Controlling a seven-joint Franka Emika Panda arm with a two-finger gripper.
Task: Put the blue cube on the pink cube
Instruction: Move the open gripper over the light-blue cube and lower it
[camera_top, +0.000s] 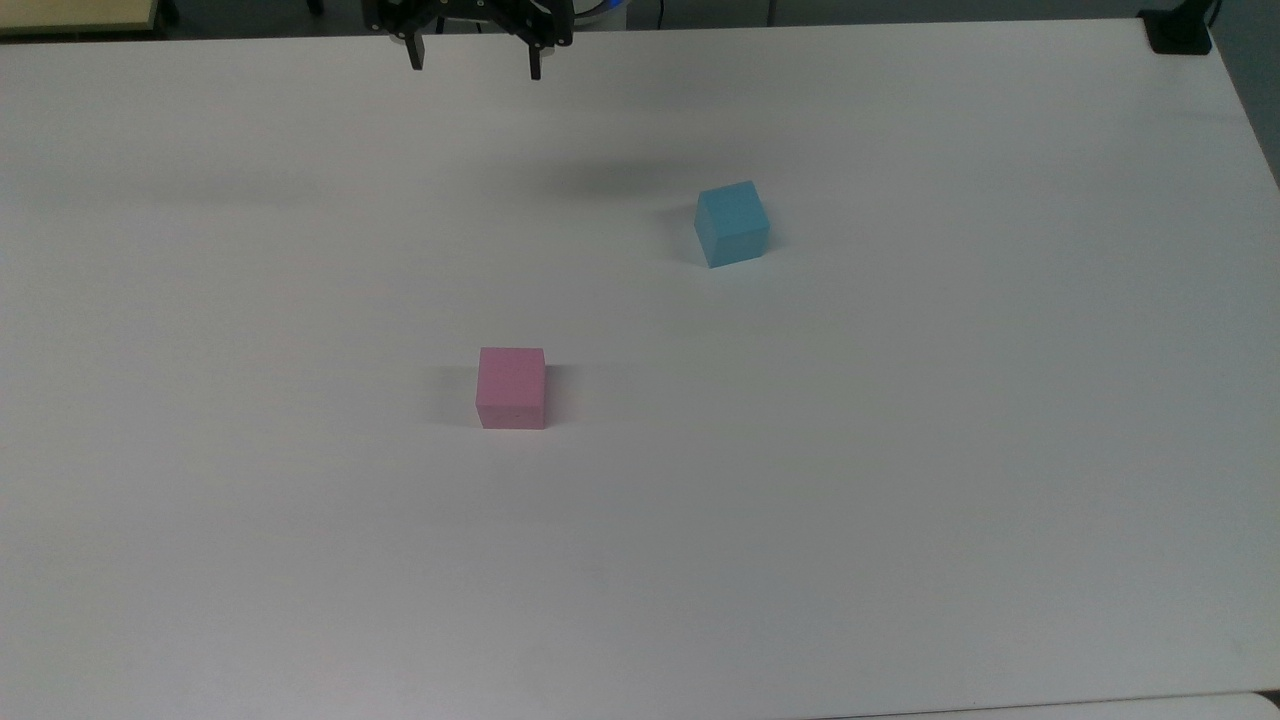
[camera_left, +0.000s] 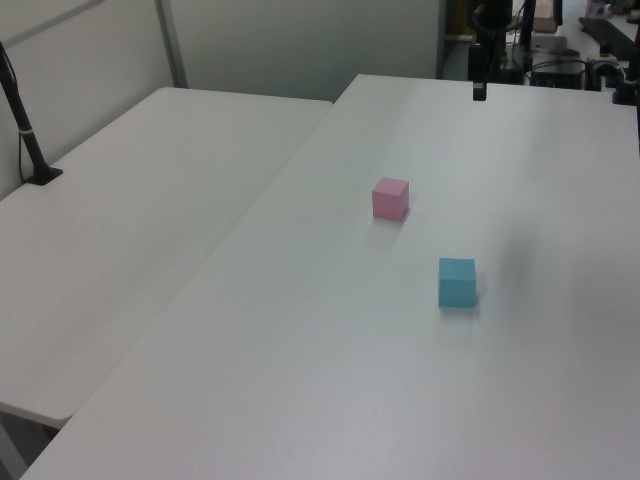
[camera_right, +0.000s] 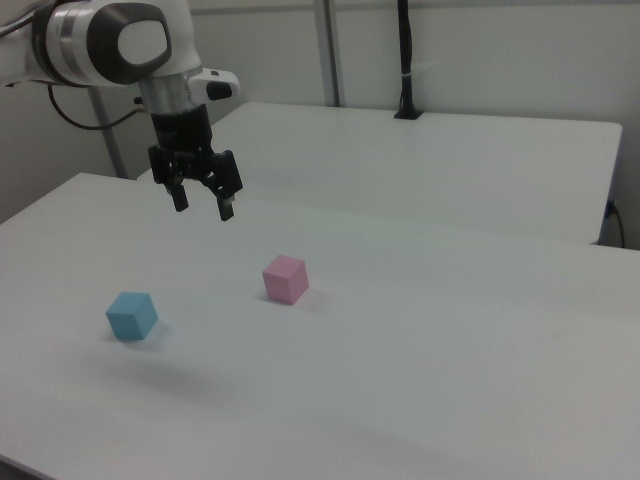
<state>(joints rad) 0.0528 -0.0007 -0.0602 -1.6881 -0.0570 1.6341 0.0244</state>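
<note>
On the white tabletop (camera_top: 900, 500), the blue cube (camera_top: 732, 223) sits well apart from the pink cube (camera_top: 511, 388); the hand (camera_top: 474, 62) hangs empty, fingers spread, high up, not over either.

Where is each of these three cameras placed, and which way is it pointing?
Top view: high, across the table from the arm, looking down; the open gripper hangs at the picture's top edge.
Left view: raised at one side, looking along the table; a dark bit of the arm at the far end.
Right view: lower, from the opposite side; arm and gripper above the table.
All three share the blue cube and pink cube.
</note>
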